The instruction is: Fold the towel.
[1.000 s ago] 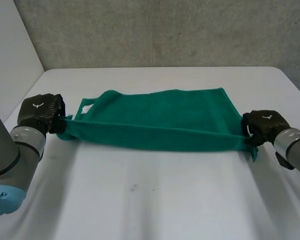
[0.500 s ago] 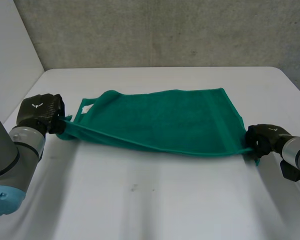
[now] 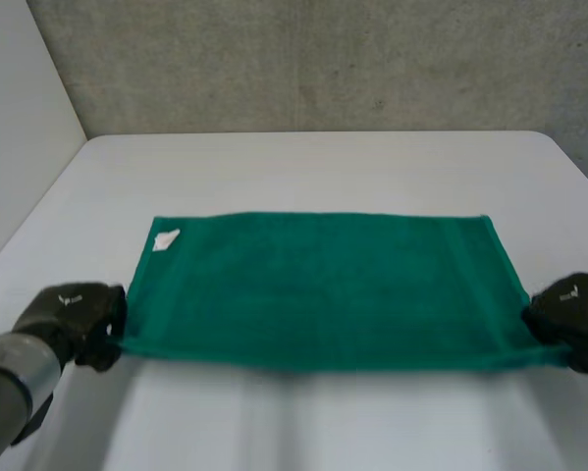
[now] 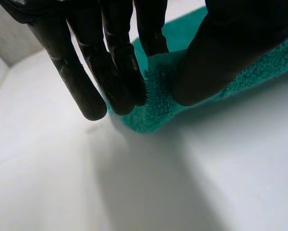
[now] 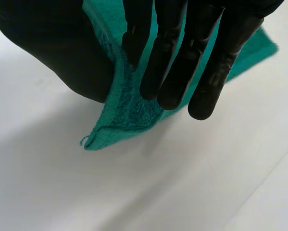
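Each pinching 1 near corner between thumb and fingers, the left robot hand (image 3: 73,312) and right robot hand (image 3: 573,304) hold the towel (image 3: 323,285) stretched wide, spreading away over the tabletop (image 3: 313,167), a label (image 3: 165,238) by its far left corner.

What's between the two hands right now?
The green towel, stretched from left hand to right hand, each pinching a near corner; seen in head view.

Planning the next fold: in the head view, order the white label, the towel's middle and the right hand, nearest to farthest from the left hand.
From the left hand:
1. white label, at the far-left corner.
2. middle of the towel, between the hands.
3. right hand, at the near-right corner.
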Robot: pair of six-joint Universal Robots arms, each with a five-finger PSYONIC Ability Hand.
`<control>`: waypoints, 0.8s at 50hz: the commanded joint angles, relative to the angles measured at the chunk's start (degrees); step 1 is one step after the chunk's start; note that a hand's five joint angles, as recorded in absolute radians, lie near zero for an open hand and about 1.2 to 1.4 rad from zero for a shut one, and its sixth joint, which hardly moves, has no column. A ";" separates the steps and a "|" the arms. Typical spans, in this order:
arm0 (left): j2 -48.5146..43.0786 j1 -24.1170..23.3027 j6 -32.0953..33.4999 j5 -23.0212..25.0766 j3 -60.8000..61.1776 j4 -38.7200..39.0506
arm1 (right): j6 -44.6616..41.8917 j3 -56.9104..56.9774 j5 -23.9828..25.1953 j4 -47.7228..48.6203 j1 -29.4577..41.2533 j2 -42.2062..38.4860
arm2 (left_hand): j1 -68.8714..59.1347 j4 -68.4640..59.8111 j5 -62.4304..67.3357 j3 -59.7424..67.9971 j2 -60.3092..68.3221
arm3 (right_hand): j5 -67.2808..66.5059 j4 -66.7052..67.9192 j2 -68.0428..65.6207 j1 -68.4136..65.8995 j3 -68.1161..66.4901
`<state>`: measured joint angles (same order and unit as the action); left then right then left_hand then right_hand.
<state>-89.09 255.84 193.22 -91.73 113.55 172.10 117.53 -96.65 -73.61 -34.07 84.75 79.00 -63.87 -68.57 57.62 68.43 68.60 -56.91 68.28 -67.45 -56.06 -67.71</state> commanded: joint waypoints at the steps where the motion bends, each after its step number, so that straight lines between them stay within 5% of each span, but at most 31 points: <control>1: 0.33 1.67 1.46 2.70 0.98 1.83 | -0.73 0.94 -1.27 3.30 0.41 2.04 | -16.13 -11.43 12.38 11.57 11.40 | -13.09 11.72 -12.55 -23.94 -12.29; 15: -22.06 0.36 0.93 -0.02 -15.87 17.55 | 12.02 17.27 -3.46 19.39 7.18 -17.55 | -16.13 -11.43 12.38 11.57 11.40 | -13.09 11.72 -12.55 -23.94 -12.29; 26: -42.36 -3.42 1.89 -7.05 -40.28 18.97 | 14.22 36.87 -10.32 25.72 10.61 -34.25 | -16.13 -11.43 12.38 11.57 11.40 | -13.09 11.72 -12.55 -23.94 -12.29; 40: -48.19 -4.56 6.11 -6.53 -48.95 20.64 | 14.49 48.92 -13.39 32.84 13.68 -43.48 | -11.82 -7.12 8.07 7.26 7.09 | -11.65 10.28 -11.11 -22.50 -10.86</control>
<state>-136.70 251.86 198.23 -98.76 65.39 191.62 131.95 -50.97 -86.32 -4.83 97.32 37.93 -63.86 -68.58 57.62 68.43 68.60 -56.95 68.29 -67.45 -56.06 -67.71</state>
